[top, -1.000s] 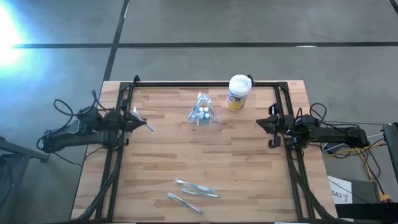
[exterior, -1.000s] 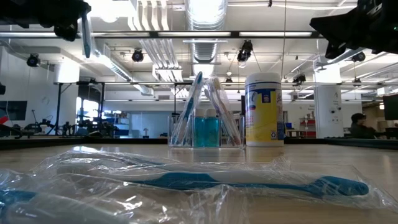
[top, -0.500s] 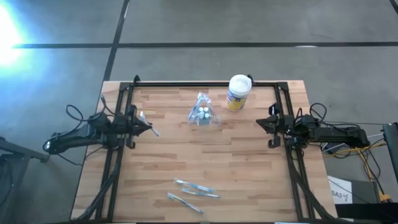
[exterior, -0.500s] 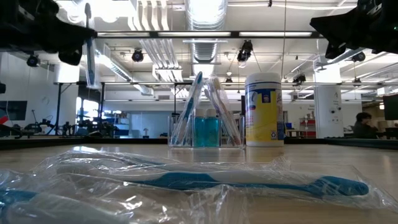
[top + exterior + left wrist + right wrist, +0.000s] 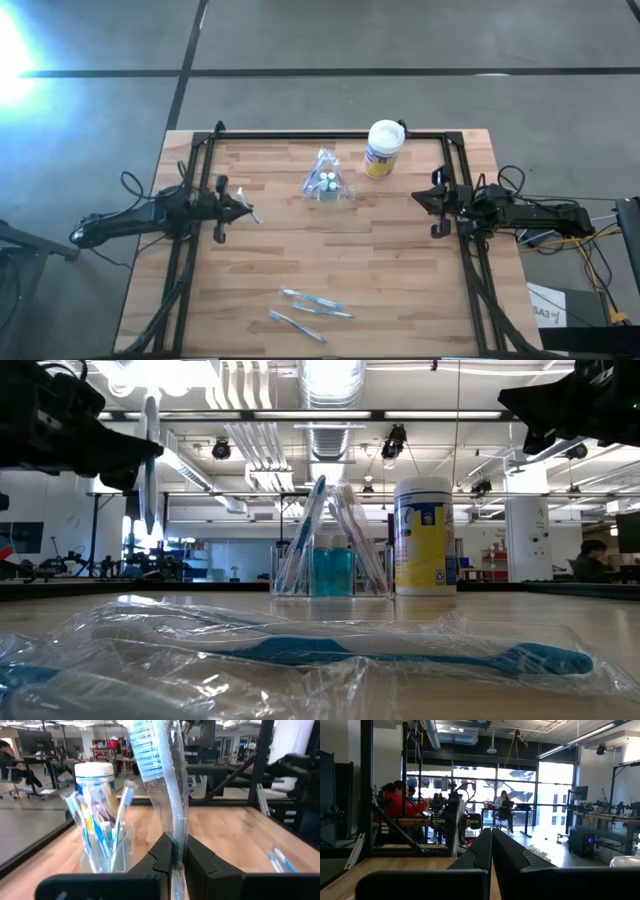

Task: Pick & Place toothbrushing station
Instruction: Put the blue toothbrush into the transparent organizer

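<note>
The toothbrushing station (image 5: 327, 185) is a small clear holder full of toothbrushes; it stands on the wooden table (image 5: 400, 290) at far centre and also shows in the low view (image 5: 330, 565) and the left wrist view (image 5: 102, 837). My left gripper (image 5: 238, 208) hangs above the table's left side, shut on a toothbrush in a clear wrapper (image 5: 157, 775). My right gripper (image 5: 418, 197) waits above the right side, shut and empty (image 5: 491, 837). My left gripper pinches the wrapped toothbrush's handle (image 5: 176, 845) between its two fingers (image 5: 162, 857). The fingers lie level, pointing toward the table's right, and cross the brush. The brush stands roughly upright, bristle head (image 5: 145, 747) up, lifted clear of the table (image 5: 150, 480).
A round white-lidded canister with a yellow label (image 5: 383, 148) stands just right of the station. Three more wrapped toothbrushes (image 5: 312, 301) (image 5: 297, 325) lie near the table's near edge. A black frame (image 5: 330, 135) runs along the table's far edge and sides.
My left gripper has come down and a little toward the table's right and near edge, still shut on the wrapped toothbrush, which stays upright and clear of the table.
</note>
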Tool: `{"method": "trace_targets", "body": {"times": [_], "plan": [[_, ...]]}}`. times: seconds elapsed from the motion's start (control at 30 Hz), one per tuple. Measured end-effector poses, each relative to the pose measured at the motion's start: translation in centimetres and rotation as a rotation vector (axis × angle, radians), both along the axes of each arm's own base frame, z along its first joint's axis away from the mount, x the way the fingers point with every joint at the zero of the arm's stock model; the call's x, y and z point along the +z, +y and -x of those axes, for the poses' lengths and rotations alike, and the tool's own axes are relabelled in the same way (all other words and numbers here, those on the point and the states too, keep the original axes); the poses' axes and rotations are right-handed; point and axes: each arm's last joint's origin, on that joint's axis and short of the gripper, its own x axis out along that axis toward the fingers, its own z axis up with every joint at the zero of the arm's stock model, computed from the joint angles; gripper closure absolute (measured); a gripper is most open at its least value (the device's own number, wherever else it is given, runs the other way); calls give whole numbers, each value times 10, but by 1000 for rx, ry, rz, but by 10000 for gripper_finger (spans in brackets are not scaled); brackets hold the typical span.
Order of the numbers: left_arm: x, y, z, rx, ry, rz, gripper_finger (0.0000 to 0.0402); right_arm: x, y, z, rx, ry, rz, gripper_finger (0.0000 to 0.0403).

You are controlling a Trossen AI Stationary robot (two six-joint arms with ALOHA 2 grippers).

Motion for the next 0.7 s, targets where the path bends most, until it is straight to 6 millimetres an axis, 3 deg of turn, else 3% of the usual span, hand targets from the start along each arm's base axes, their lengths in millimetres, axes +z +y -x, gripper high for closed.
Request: {"method": "trace_targets", "body": {"times": [0.5, 0.7], "plan": [[-1, -1, -1, -31, -44, 25, 377, 0, 0, 0, 1, 0, 1, 394], [23, -1, 2, -16, -233, 14, 376, 0, 0, 0, 1, 1, 1, 394]]}}
